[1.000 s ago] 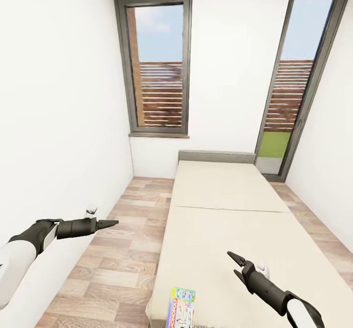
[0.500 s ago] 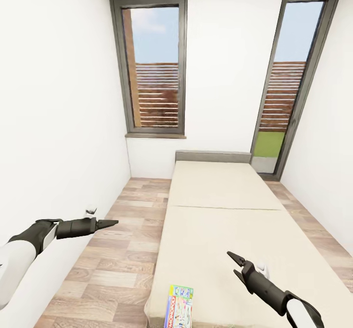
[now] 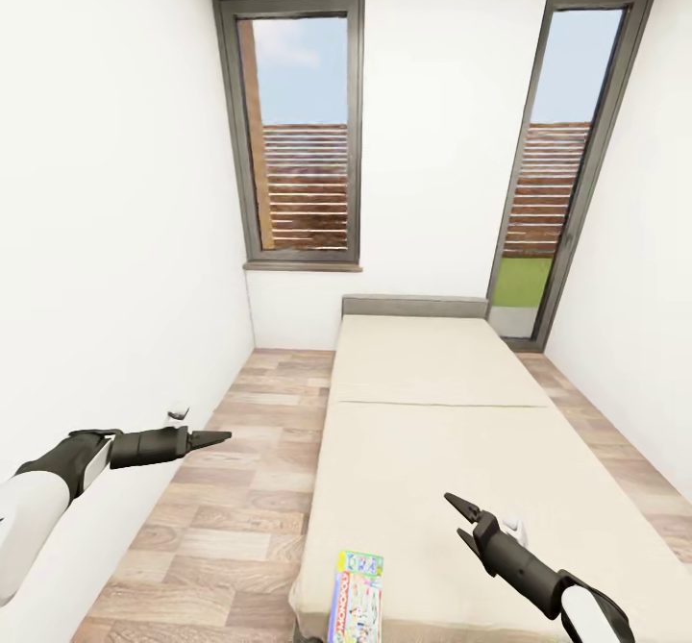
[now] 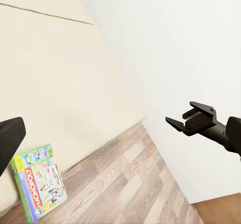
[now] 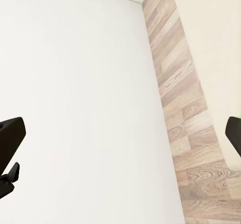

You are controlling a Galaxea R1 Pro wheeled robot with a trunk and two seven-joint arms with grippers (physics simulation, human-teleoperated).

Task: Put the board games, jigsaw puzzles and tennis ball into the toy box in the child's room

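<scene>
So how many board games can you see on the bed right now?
1. A Monopoly board game lies at the near end of the bed, by its left edge. The nearest part of the bed runs out of the picture, so another may be hidden.

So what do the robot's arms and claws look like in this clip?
Both arms have glossy white upper shells that change to matte black forearm sleeves. The left claw and the right claw are black, each with two slim pointed fingers. A small white fitting sits on each wrist. No cables or printed markings are visible.
</scene>
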